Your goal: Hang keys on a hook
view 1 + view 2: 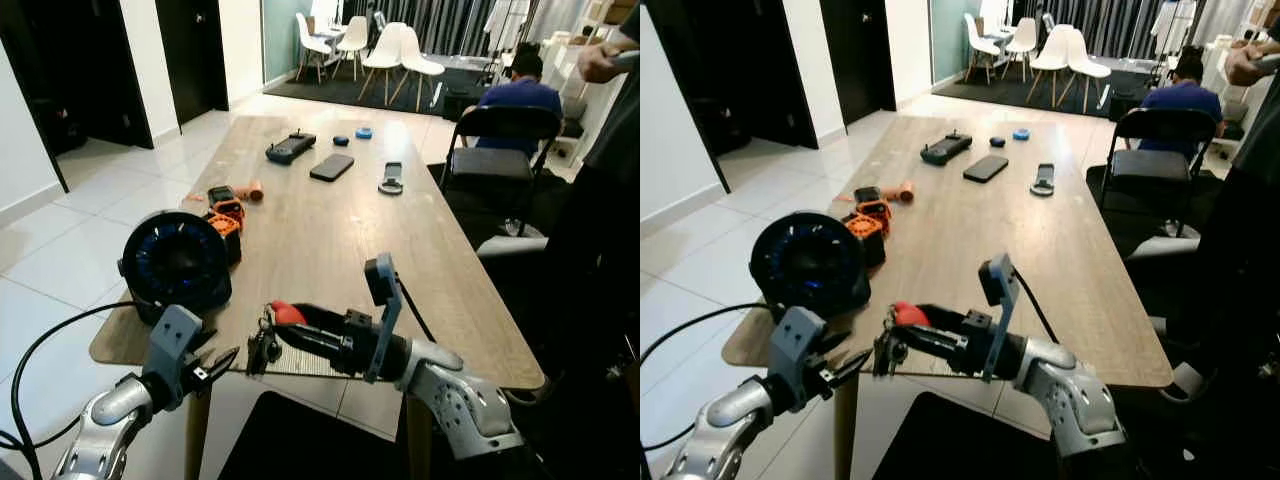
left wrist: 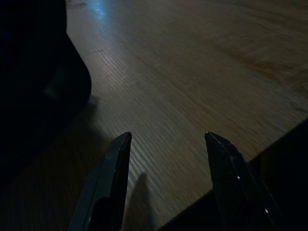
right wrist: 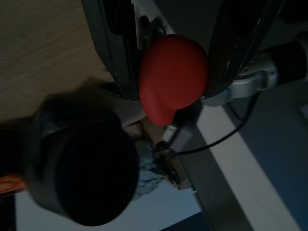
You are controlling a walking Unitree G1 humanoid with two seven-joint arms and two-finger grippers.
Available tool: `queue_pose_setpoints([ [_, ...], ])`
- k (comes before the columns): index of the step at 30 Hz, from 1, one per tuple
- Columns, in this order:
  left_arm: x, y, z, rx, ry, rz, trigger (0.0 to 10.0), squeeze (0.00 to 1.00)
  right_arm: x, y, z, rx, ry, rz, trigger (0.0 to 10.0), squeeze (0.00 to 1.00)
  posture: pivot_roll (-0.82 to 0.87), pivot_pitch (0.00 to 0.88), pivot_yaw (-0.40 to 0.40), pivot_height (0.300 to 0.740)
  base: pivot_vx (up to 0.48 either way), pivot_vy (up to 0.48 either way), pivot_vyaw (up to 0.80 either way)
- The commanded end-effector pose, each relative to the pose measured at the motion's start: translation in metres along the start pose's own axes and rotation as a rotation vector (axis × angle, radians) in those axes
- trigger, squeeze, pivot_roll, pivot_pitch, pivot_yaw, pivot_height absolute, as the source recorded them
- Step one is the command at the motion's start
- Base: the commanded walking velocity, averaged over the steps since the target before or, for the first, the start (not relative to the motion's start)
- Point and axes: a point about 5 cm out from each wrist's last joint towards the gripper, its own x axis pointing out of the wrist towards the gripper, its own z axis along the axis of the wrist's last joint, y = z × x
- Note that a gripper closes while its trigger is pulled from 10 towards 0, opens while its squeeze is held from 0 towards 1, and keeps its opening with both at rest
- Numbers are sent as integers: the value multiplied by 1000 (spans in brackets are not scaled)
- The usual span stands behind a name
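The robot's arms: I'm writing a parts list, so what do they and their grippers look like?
Both arms are silver metal with perforated, rounded casings. The left gripper has two long, slim black fingers with ribbed inner faces, a grey boxy block behind them and a black cable looping off. The right gripper is black too, with a grey camera module on a bracket above its wrist.

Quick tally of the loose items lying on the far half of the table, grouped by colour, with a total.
Black: 3, the handheld controller, the flat phone and the small dark round piece
Blue: 1, the blue cap
Grey and black: 1, the key fob
Total: 5
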Motion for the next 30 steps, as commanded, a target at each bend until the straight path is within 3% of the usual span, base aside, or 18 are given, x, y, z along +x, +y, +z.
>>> queue_pose_setpoints([
  [1, -6, 2, -6, 16, 33, -11, 10000, 0, 0, 7, 0, 12, 2, 29, 10000, 0, 53, 89, 12, 740, 0, 0, 0],
  [6, -9, -5, -9, 21, 43, -90, 10000, 0, -1, 13, -7, 29, 41, 62, 10000, 0, 54, 90, 12, 740, 0, 0, 0],
  [7, -13, -15, -11, 11, 49, -187, 10000, 0, -3, 18, -14, 52, 90, 94, 10000, 0, 55, 90, 11, 740, 0, 0, 0],
  [10, -13, -15, -11, 11, 49, -187, 10000, 0, -3, 18, -14, 52, 90, 94, 10000, 0, 55, 90, 11, 740, 0, 0, 0],
  [11, -18, -24, -13, 8, 56, -285, 10000, 0, -5, 22, -21, 72, 131, 116, 10000, 0, 56, 89, 10, 740, 0, 0, 0],
  [12, -18, -24, -13, 8, 56, -285, 10000, 0, -5, 22, -21, 72, 131, 116, 10000, 0, 56, 89, 10, 740, 0, 0, 0],
  [13, -24, -36, -12, -24, 37, -380, 10000, 0, -8, 26, -27, 96, 169, 136, 10000, 0, 55, 88, 9, 740, 0, 0, 0],
  [16, -28, -45, -10, -59, 25, -450, 10000, 0, -10, 28, -32, 112, 194, 146, 10000, 0, 55, 87, 9, 740, 0, 0, 0],
  [18, -33, -62, -13, -107, 37, -549, 10000, 0, -13, 31, -38, 129, 230, 153, 10000, 0, 55, 88, 8, 740, 0, 0, 0],
  [20, -33, -62, -13, -107, 37, -549, 10000, 0, -13, 31, -38, 129, 230, 153, 10000, 0, 55, 88, 8, 740, 0, 0, 0],
  [24, -38, -82, -26, -95, 119, -652, 10000, 0, -16, 35, -48, 138, 293, 160, 10000, 0, 55, 87, 4, 740, 0, 0, 0],
  [30, -48, -94, -42, -56, 220, -737, 10000, 0, -24, 38, -66, 130, 411, 149, 10000, 0, 53, 84, 4, 740, 0, 0, 0],
])
